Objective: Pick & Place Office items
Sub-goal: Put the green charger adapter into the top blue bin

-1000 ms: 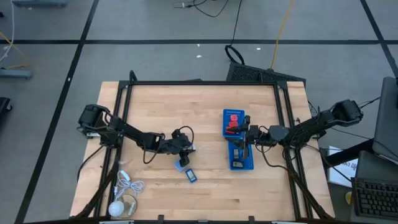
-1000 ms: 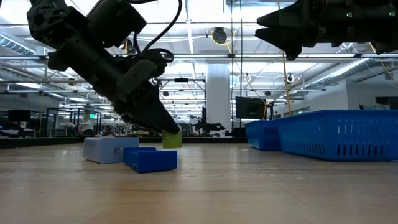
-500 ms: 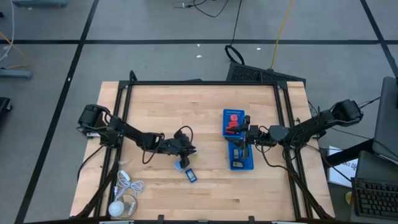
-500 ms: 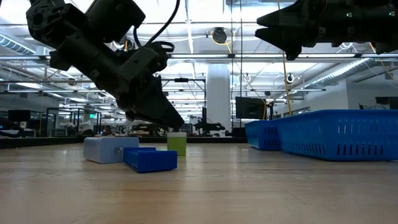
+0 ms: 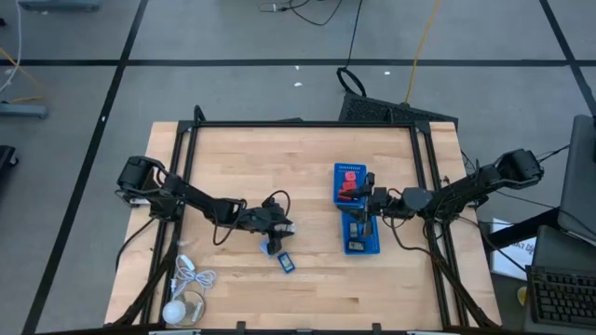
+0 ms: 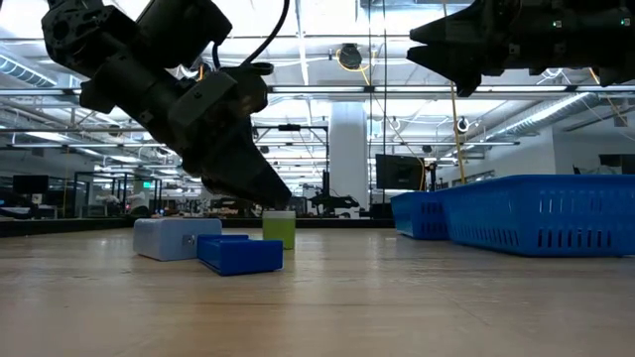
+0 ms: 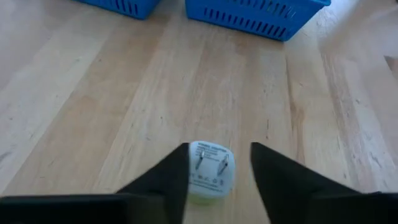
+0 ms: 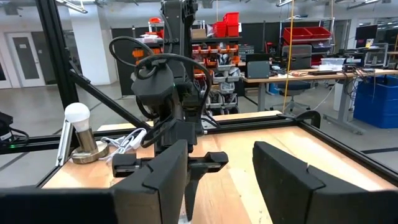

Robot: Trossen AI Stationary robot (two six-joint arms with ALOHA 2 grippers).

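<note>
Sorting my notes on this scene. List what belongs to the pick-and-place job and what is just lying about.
Job:
charger, between the open left pincer
grey block
blue block
red items
trays

Lying about:
white cable
bulb on stand

Even, bright overhead light falls on the wooden table — shadows stay short and soft. In the low view, ceiling strip lights blaze at twelve o'clock, turning both arms into near-silhouettes against the glare. The left wrist view is soft — the white plug blurred, the dark fingers blurrier.
</note>
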